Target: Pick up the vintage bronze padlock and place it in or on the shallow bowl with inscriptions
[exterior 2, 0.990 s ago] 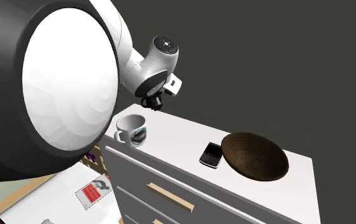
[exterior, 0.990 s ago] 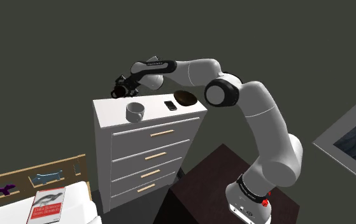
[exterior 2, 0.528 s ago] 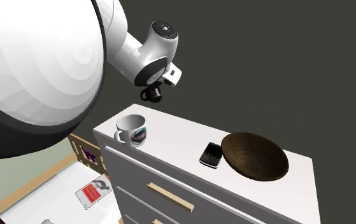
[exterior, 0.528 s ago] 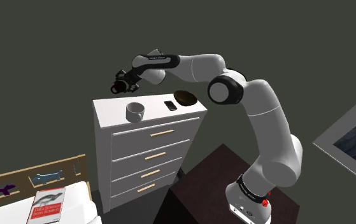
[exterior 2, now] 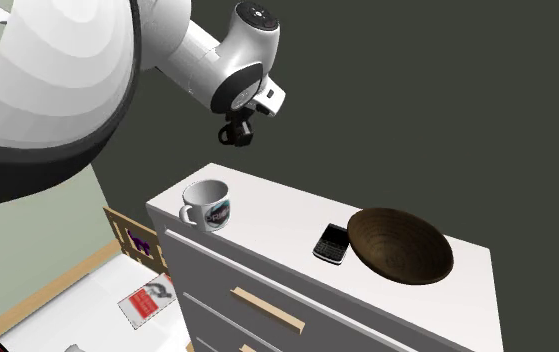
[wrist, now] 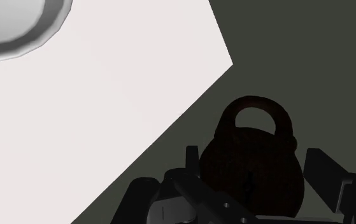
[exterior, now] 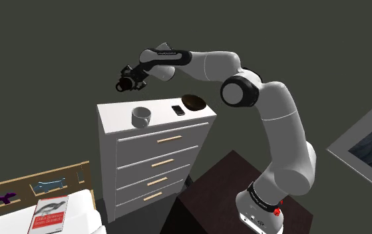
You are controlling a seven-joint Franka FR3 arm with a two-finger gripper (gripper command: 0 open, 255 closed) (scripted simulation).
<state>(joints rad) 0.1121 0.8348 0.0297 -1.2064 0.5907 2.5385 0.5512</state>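
My gripper (wrist: 254,181) is shut on a dark brown padlock (wrist: 253,159); its shackle points away from the hand and its round body is clasped between the black fingers (wrist: 192,167). In the shoulder view the gripper (exterior: 123,85) hangs above the back left part of the white dresser top (exterior: 116,116), up and to the left of the mug. The second exterior view has the gripper (exterior 2: 235,134) high over the mug. A dark wooden shallow bowl (exterior: 193,102) (exterior 2: 399,245) sits at the dresser's other end, apart from the gripper.
A mug (exterior: 141,116) (exterior 2: 207,205) (wrist: 7,25) and a black phone (exterior: 178,110) (exterior 2: 332,243) stand on the dresser between the gripper and the bowl. A dark wall rises behind the dresser. Low at the shoulder view's left are a book (exterior: 50,214) and a wooden rack (exterior: 38,183).
The gripper has risen with the padlock, higher above the dresser top than one second ago. Mug, phone and bowl have not moved.
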